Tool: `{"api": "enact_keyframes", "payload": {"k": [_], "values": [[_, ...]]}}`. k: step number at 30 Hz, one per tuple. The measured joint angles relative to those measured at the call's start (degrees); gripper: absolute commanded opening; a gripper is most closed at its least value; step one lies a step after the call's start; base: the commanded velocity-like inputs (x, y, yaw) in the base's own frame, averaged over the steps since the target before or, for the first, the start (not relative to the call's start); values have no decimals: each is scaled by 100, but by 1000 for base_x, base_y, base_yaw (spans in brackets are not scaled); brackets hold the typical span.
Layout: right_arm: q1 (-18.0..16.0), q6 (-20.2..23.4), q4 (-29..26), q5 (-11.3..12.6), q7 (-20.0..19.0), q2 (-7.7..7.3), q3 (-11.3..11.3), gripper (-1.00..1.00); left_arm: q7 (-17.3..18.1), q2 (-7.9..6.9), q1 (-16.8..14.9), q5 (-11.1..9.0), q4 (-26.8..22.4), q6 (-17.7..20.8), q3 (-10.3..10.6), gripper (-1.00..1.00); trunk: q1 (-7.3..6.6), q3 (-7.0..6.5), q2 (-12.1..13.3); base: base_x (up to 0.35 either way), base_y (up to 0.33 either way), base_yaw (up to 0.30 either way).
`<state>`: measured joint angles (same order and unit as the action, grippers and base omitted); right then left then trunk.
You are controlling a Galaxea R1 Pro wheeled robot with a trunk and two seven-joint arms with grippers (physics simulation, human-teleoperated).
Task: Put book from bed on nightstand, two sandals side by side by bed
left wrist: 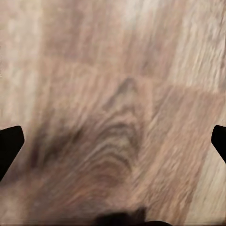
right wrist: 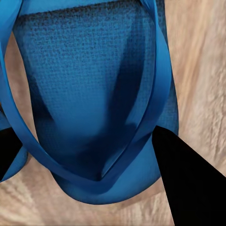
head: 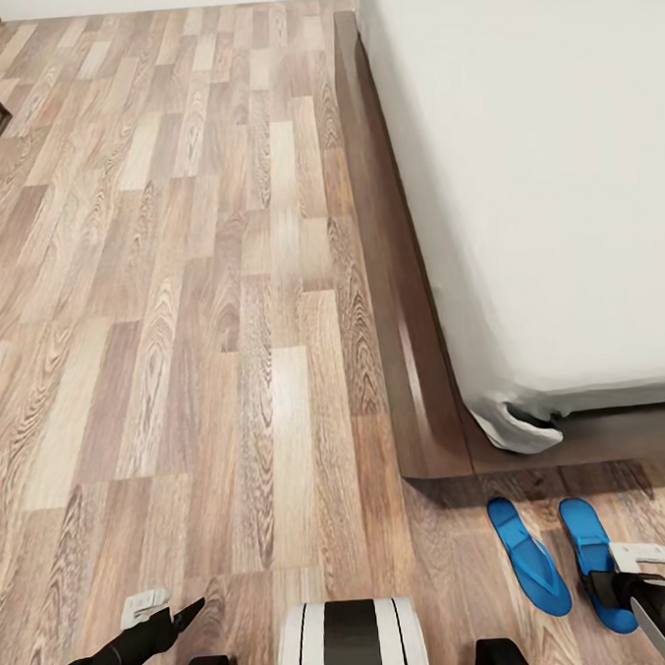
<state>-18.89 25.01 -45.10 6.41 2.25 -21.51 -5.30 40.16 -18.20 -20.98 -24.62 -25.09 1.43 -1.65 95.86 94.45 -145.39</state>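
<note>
**Right hand working the second sandal at the foot of the bed**

Right hand [head: 623, 580] is sitting low over the right sandal [head: 595, 562], on the toe half nearest the robot. In the right wrist view the dark fingers [right wrist: 188, 179] are straddling the blue straps and sole [right wrist: 89, 94], one finger on each side, spread wider than the strap vee. Cannot tell if they are actually touching it; looks like not pinching.

Left sandal [head: 528, 555] is lying just beside it on the inner side of the hand, a narrow strip of floor [head: 224, 329] between them. Both long axes are running away from the robot toward the bed [head: 558, 161], roughly parallel, heels just short of the dark frame [head: 415, 386]. Judging from this, the pair is looking close to placed side by side.

Left hand [head: 158, 619] is hanging over bare planks, well apart from both sandals, fingers [left wrist: 9, 143] spread, nothing between them. Right arm is clearly the nearer one.

Book is not spotted on the visible mattress. No containers here.
</note>
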Motion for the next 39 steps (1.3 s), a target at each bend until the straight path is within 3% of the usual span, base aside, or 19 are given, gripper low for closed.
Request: {"api": "enact_keyframes", "payload": {"k": [4,7,12,22,28,39], "values": [[0,-48,-52,7,-7,-1,-5,-100,6,-4,0,-2,0,0,0,100,10,89,-5,0,0,0],[0,-335,-58,23,-8,4,-12,-100,12,-1,0,-1,0,-5,0,100,18,155,-9,0,0,0],[-1,-698,-52,46,-15,4,-20,-100,18,-1,0,1,0,-8,0,100,18,156,-10,0,0,0],[-1,-728,-50,63,-16,-1,-20,-100,18,0,0,-1,0,-3,-1,100,18,156,-10,0,0,0],[0,-731,-51,67,-15,-1,-20,-100,24,0,0,1,0,-3,0,100,34,288,-17,0,0,0],[-1,-728,-46,66,-10,-1,-20,-100,31,0,0,-1,0,-6,0,100,33,289,-18,0,0,0]]}}
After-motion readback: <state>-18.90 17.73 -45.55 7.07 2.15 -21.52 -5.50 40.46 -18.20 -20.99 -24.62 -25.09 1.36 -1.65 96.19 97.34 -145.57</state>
